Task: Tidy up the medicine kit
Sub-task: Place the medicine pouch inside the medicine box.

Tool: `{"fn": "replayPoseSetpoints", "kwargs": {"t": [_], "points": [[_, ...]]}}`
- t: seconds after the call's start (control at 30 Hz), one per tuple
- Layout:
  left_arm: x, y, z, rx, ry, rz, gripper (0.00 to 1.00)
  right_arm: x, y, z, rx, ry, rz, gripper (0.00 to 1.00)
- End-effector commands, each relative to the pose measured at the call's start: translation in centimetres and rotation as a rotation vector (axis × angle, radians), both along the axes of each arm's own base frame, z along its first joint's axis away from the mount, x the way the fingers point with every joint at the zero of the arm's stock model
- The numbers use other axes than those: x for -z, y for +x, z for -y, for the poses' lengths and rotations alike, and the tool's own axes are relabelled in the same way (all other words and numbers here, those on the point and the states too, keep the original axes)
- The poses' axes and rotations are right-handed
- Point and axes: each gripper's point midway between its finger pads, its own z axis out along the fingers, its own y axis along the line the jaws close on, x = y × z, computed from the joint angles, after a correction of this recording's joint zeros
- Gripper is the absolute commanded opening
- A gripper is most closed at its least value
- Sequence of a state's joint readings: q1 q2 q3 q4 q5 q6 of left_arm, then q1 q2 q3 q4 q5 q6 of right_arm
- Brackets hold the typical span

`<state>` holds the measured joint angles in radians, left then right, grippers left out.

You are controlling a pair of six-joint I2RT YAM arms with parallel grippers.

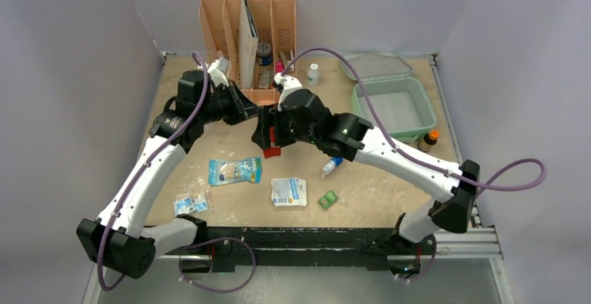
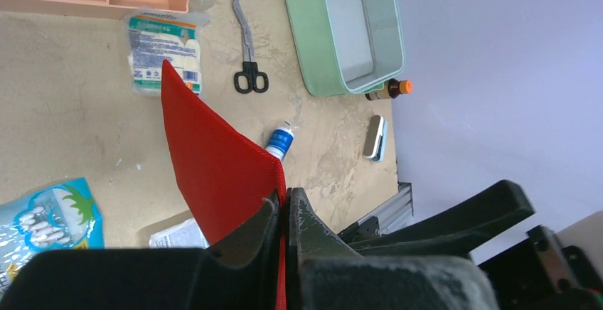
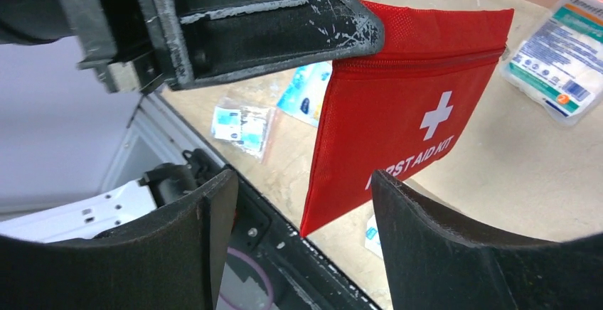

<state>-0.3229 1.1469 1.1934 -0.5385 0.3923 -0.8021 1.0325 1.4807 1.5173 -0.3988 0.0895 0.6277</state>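
The medicine kit [image 1: 360, 106] is a mint-green case lying open at the back right, its lid [image 1: 376, 64] folded back and its pale inside bare; the left wrist view shows it too [image 2: 306, 33]. A red first-aid pouch [image 3: 398, 111] hangs above the table's middle. My left gripper [image 2: 286, 198] is shut on the pouch's top edge [image 2: 213, 161]. My right gripper [image 3: 304, 182] is open but closing around the pouch, whose lower part hangs in the gap between its fingers. From above, both grippers meet near the red pouch [image 1: 271, 152].
A peach organizer [image 1: 247, 32] stands at the back beside a white bottle [image 1: 313, 74]. Scissors [image 2: 247, 54], a gauze packet [image 2: 162, 50], a blue-white tube [image 2: 279, 143], a brown bottle [image 2: 390, 89], a blue packet [image 1: 235, 171], a white packet [image 1: 288, 192] and a green sachet [image 1: 327, 199] lie about.
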Motion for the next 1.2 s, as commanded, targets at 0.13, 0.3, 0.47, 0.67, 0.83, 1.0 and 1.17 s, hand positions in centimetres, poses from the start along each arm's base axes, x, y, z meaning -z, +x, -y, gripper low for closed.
{"fn": "replayPoseSetpoints", "kwargs": {"t": [0.13, 0.3, 0.47, 0.67, 0.83, 1.0, 1.17], "points": [[-3.3, 0.2, 0.5, -0.01, -0.082, 0.048, 0.0, 1.0, 2.6, 0.7, 0.119, -0.214, 0.113, 0.65], [-3.4, -0.3, 0.6, 0.002, -0.095, 0.03, 0.0, 1.8, 2.7, 0.3, 0.082, -0.254, 0.13, 0.34], [-3.7, -0.6, 0.3, -0.006, -0.091, 0.049, 0.0, 1.9, 2.3, 0.4, 0.066, -0.233, 0.144, 0.02], [-3.5, -0.8, -0.5, 0.011, -0.007, 0.116, 0.22, 2.8, 1.7, 1.9, 0.03, -0.271, 0.137, 0.0], [-3.7, -1.1, -0.9, 0.061, 0.074, 0.178, 0.44, 2.4, 3.1, 4.6, 0.027, -0.297, 0.143, 0.0], [-2.6, -1.5, -1.0, 0.131, 0.144, 0.226, 0.55, 0.9, 5.0, 9.3, 0.068, -0.333, 0.174, 0.0], [-0.2, -2.0, -1.1, 0.19, 0.196, 0.243, 0.66, -0.8, 7.6, 14.5, 0.15, -0.483, 0.265, 0.0]]}}
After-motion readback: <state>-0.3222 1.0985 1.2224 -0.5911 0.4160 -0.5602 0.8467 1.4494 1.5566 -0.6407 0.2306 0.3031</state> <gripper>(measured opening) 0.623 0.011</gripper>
